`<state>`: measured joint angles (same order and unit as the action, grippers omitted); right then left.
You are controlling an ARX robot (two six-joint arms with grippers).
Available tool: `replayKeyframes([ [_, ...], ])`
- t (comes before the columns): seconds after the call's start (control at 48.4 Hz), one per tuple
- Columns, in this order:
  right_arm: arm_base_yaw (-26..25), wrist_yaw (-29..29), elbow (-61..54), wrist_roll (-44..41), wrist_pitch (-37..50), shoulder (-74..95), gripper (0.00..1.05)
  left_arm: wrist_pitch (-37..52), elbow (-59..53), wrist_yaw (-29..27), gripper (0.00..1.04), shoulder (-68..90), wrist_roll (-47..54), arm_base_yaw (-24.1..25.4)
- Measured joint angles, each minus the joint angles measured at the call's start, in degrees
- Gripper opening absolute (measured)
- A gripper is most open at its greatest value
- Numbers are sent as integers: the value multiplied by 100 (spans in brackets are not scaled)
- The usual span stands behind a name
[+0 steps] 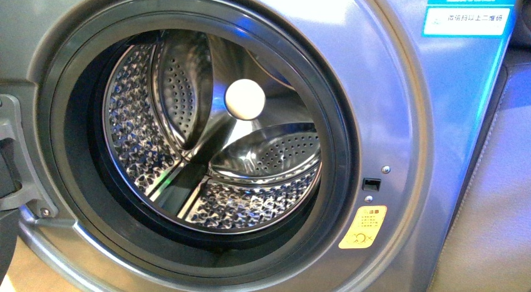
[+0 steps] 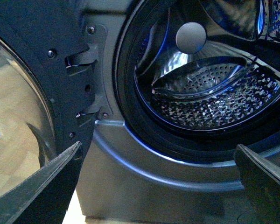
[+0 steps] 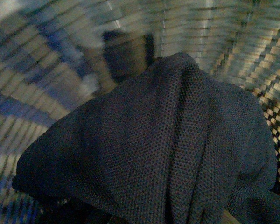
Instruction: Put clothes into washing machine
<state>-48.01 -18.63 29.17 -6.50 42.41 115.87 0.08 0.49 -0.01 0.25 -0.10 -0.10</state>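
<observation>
Spread wide, left claw just before silver-grey front-loading washing machine, below its open porthole; dark navy-blue mesh clothes bunched against blurred woven wicker, outside the machine; right claw hidden behind them, grip impossible to tell.

The dark navy-blue mesh garment is hiding the right hand, and the striped woven surface behind it is blurring.

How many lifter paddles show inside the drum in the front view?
2. One paddle runs up the left side; the other paddle lies low right, under the round white hub. A third may be hidden behind the door seal.
</observation>
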Motion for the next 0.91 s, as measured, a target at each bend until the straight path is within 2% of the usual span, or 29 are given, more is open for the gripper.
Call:
replayKeyframes([
  [0.186,155,-258,-315,177,-234,-1897,6,0,0,0,98,0,0,0],
  [0.434,354,-579,-138,463,-1117,-3934,6,0,0,0,98,0,0,0],
  [0.599,507,-798,610,828,-1735,-5112,6,0,0,0,98,0,0,0],
  [0.764,876,-682,1661,1182,-2221,-5606,6,0,0,0,98,0,0,0],
  [0.847,1244,-468,2201,1366,-2511,-5713,6,0,0,2,98,0,0,0],
  [0.909,1698,-227,2638,1405,-2723,-5831,6,0,0,0,98,0,0,0],
])
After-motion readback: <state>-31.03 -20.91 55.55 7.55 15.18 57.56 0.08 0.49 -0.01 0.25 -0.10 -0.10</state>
